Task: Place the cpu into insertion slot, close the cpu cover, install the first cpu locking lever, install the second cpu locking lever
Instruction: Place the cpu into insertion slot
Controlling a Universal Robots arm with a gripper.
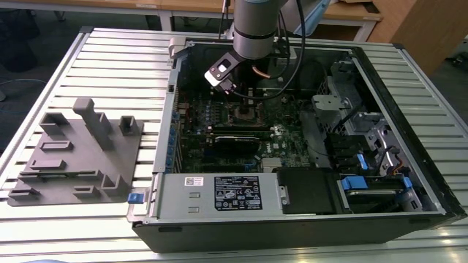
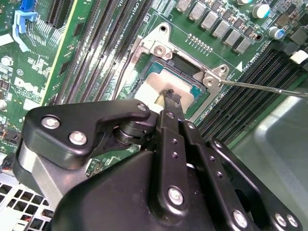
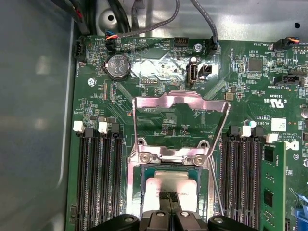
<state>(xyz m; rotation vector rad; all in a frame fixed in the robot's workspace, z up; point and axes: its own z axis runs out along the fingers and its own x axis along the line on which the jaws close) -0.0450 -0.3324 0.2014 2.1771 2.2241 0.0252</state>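
Observation:
The cpu (image 3: 161, 186) lies flat in the insertion slot (image 3: 140, 174) on the green board, its pale metal top showing in both wrist views (image 2: 153, 90). My gripper (image 3: 169, 196) is directly above the chip's middle. Its fingertips (image 2: 172, 97) are shut together with nothing between them, at or just over the chip's top. The cpu cover (image 3: 202, 102), a thin silvery frame with a window, stands swung open beyond the socket. A thin lever rod (image 2: 262, 87) sticks out sideways from the socket corner. In the exterior view the gripper (image 1: 235, 92) hangs inside the open computer case over the socket (image 1: 245, 114).
Rows of black memory slots (image 3: 98, 178) flank the socket on both sides. Cables (image 3: 120, 21) run along the case wall beyond the board. A power supply (image 1: 219, 193) and drive bays (image 1: 365, 181) fill the case's near side. A grey fixture block (image 1: 76, 153) sits on the table at the exterior view's left.

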